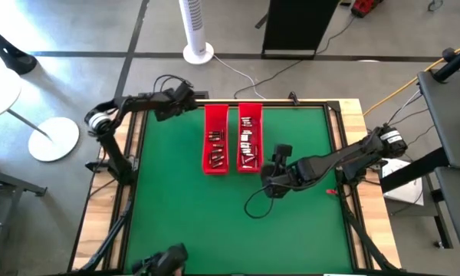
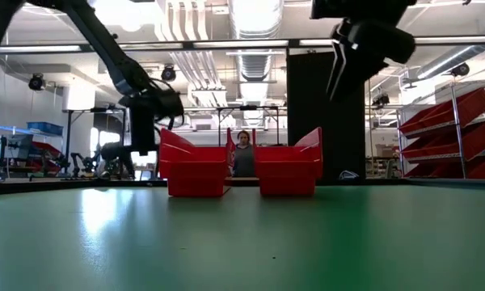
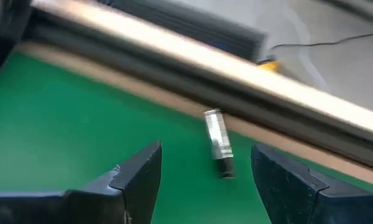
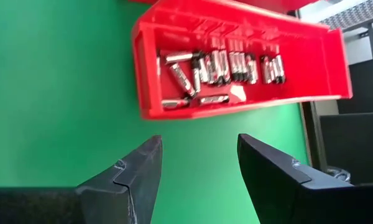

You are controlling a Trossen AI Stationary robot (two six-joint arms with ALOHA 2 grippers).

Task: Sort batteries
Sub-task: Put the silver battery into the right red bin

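Two long red trays (image 1: pixel 216 162) (image 1: pixel 249 165) stand side by side at the far edge of the green mat, each holding several small silvery batteries (image 4: pixel 217 67). My left gripper (image 3: pixel 205 155) is open at the table's far edge, left of the left tray (image 2: pixel 196 174). One silvery battery with a dark end (image 3: pixel 217 142) shows between its fingers on the mat, touching neither. My right gripper (image 4: pixel 199 158) is open over the mat at the near end of the right tray (image 4: pixel 248 102), with nothing between its fingers.
The table's wooden far rim (image 3: pixel 174 93) runs just beyond the lone battery. A black cable loop (image 1: pixel 254 205) hangs from my right arm. A person (image 2: pixel 244 153) stands beyond the table, behind the trays. Open mat stretches toward the near edge (image 1: pixel 215 230).
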